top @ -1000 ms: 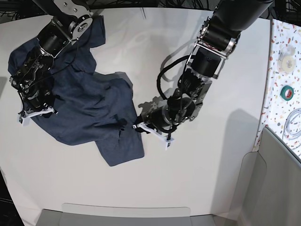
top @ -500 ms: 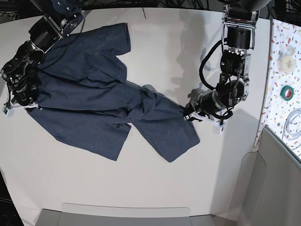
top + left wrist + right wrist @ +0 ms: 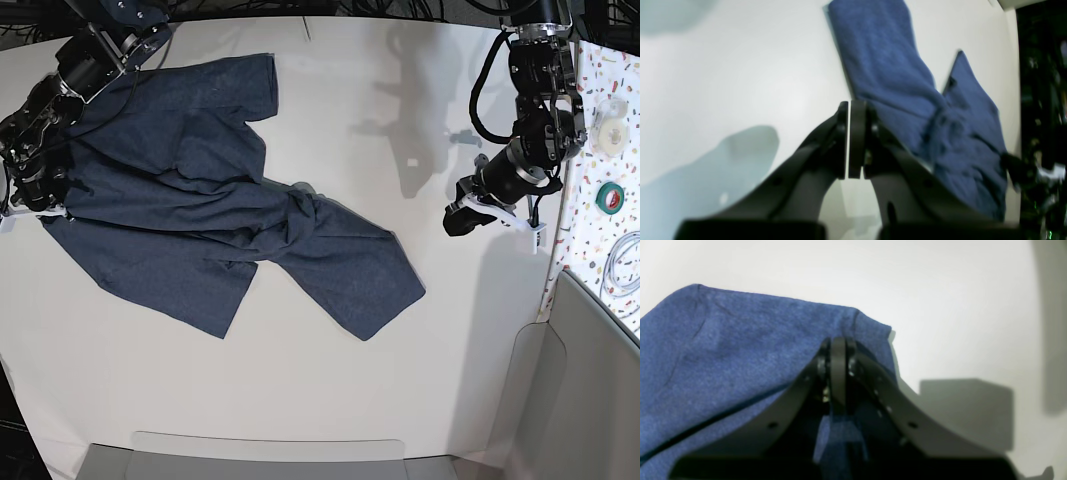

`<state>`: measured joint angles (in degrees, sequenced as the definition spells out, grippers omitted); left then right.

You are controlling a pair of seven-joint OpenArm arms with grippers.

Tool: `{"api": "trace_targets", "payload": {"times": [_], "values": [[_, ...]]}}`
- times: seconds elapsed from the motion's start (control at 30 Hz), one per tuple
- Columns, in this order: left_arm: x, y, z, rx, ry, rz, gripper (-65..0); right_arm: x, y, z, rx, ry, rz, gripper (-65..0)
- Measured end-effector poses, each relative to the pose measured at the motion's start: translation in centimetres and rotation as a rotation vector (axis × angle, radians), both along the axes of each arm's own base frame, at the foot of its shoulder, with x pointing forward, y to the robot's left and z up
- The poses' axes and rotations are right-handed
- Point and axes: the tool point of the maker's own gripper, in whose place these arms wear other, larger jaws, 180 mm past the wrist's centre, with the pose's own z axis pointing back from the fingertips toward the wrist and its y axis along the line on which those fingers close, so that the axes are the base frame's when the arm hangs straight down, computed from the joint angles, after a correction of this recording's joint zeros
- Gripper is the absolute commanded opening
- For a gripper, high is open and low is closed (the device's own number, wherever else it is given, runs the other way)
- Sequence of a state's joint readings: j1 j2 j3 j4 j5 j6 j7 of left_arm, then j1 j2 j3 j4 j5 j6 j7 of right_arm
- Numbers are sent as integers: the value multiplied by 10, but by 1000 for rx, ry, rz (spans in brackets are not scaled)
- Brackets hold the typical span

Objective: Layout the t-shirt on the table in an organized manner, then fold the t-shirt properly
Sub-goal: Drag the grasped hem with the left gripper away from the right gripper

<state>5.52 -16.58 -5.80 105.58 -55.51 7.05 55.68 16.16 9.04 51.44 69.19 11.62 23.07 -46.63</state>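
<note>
Step in hand: laying out, not folding. The t-shirt [image 3: 210, 220] sprawls over the left half of the desk [image 3: 330, 400], bunched into a ridge through its middle, one flap trailing toward the centre.
Right tool [image 3: 837, 350]: pinched tight on a hem corner of the cloth near the desk's left edge; the right wrist view shows blue fabric caught between the closed fingers.
Left tool [image 3: 470, 215]: hanging above bare desk near the right edge, well apart from the shirt, fingers pressed together with nothing between them.
Shirt's place: top-left corner down to mid-desk. No white lettering shows, so the print is probably face-down or folded under.
Next move, my call: the left tool needs to open, travel to the loose flap near the centre, grip an edge and draw it away from the right tool's hold to flatten that ridge.
What the base view gives: the whole crumpled outline and the wide gap between left tool and cloth.
What the left wrist view adds: the closed fingers [image 3: 857, 143] seen close, empty, with the shirt lying beyond them.
What the right wrist view adds: the actual pinch on the hem, which the base view hides behind the arm.
</note>
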Motion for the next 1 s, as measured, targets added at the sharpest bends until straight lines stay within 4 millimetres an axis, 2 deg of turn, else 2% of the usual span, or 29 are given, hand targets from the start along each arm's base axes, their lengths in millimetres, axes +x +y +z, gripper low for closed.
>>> {"api": "trace_targets", "payload": {"times": [0.07,0.17,0.23,0.3,0.37,0.43,0.5,0.57,0.73,0.83,1.0], "values": [[-5,-6,-4,37,24,-64,-575,-2,0,4,-20,15,7,-650],[-19,-24,-27,109,166,-238,-409,-6,1,17,-65,-1,1,-650],[-10,-37,-23,118,168,-304,-327,-5,3,29,-102,-17,12,-650],[7,-44,-11,113,136,-325,-320,-2,6,44,-150,-39,35,-650],[25,-41,-4,111,113,-311,-332,2,10,58,-201,-56,65,-650],[40,-37,-7,97,135,-288,-332,4,17,66,-232,-66,98,-650],[55,-30,-22,70,188,-234,-332,3,23,66,-243,-60,118,-650],[66,-36,-34,18,239,-223,-333,1,23,63,-245,-48,120,-650],[113,-52,-41,-71,219,-128,-333,-5,23,59,-243,-39,113,-650],[127,-48,-65,17,235,-89,-333,-5,33,52,-216,-39,121,-650],[144,-52,-85,144,170,-87,-336,-8,35,48,-217,-26,126,-650]]}}
